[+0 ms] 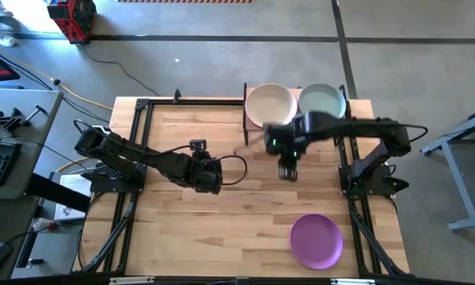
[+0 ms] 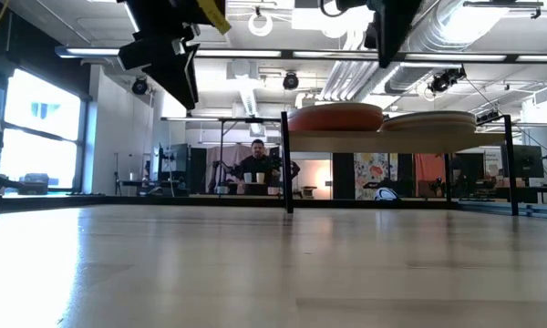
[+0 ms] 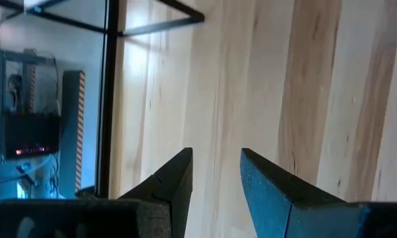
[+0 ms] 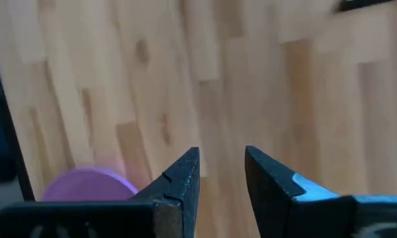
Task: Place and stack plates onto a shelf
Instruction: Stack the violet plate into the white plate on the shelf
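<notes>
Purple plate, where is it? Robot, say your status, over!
Both hands open and empty: left hand, right hand over bare table. Purple plate waits near the front edge. Two stacks already on the shelf. Nothing in the way.

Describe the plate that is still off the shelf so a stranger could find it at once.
Start at the wooden tabletop and go to its near right corner, far from the shelf at the back. The purple plate lies there alone, flat on the planks. It is the only purple one; the two plate stacks on the shelf show cream and pale green tops.
</notes>
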{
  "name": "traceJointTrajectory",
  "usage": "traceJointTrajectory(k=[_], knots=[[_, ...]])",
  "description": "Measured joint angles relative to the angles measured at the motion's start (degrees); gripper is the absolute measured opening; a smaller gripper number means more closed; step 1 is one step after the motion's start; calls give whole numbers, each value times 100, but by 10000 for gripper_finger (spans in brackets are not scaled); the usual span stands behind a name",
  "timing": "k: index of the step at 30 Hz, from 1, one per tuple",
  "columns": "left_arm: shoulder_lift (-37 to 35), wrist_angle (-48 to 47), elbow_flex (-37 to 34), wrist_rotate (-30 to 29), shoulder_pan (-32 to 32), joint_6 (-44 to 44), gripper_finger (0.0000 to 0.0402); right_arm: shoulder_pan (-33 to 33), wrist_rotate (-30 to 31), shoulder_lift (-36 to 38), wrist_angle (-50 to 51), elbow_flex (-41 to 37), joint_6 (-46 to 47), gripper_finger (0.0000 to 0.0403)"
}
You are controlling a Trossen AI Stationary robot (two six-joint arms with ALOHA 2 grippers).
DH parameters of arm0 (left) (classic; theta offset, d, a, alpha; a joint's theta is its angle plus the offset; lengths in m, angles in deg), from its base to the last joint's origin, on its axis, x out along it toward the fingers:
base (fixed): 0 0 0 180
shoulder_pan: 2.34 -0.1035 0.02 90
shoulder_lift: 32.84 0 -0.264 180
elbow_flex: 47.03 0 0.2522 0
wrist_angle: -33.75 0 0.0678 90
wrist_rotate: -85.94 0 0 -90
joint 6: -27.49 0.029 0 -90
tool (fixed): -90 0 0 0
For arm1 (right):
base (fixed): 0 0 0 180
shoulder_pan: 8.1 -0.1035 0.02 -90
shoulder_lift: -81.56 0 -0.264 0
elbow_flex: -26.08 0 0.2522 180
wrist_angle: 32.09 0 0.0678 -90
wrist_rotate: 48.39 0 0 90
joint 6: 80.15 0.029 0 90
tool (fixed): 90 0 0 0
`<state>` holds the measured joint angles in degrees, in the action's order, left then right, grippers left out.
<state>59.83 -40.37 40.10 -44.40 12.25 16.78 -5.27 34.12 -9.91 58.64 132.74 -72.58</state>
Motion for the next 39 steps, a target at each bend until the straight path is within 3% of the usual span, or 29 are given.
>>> traceJointTrajectory(k=[10,20,39], knots=[[2,-196,0,248,0,-272,117,-1386,22,-1,-922,-1436,599,98],[2,-193,0,232,0,-270,117,-2330,-2,-1,-2020,-2716,1404,98],[2,48,0,221,0,-272,117,-3306,349,-4,-2411,-2891,1642,98]])
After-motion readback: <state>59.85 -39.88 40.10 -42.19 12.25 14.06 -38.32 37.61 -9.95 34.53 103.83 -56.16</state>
